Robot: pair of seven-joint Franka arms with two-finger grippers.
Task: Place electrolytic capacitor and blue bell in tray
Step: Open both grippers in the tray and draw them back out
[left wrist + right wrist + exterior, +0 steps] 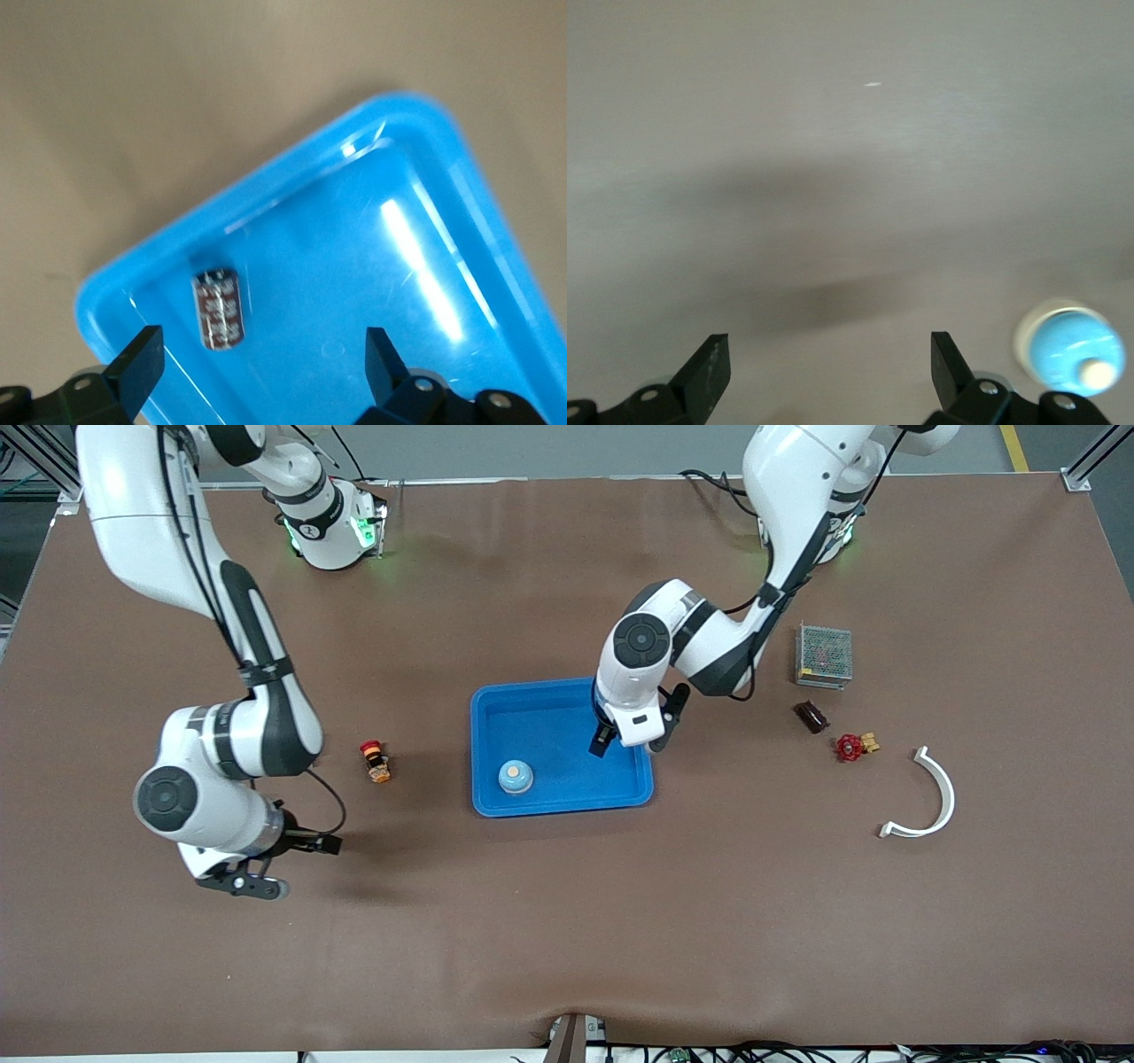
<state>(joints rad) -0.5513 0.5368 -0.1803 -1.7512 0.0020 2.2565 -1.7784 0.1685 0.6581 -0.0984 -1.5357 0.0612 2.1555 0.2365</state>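
Note:
The bright-blue tray [496, 722] lies mid-table. The blue bell [515, 777] stands inside it, near the rim closest to the front camera. The electrolytic capacitor [219, 309], a brown cylinder, lies on its side on the tray floor by a corner of the tray [292, 186]; in the front view the left hand hides it. My left gripper [633, 737] hangs open and empty over the tray's end toward the left arm, fingers apart from the capacitor [261, 367]. My right gripper [292, 864] is open and empty over bare table [828, 372].
A red-and-orange button [376, 762] lies between the right gripper and the tray. Toward the left arm's end are a grey mesh box [824, 655], a dark small block [811, 716], a red valve [850, 747] and a white curved piece [930, 797]. A blurred round blue thing [1072, 347] shows in the right wrist view.

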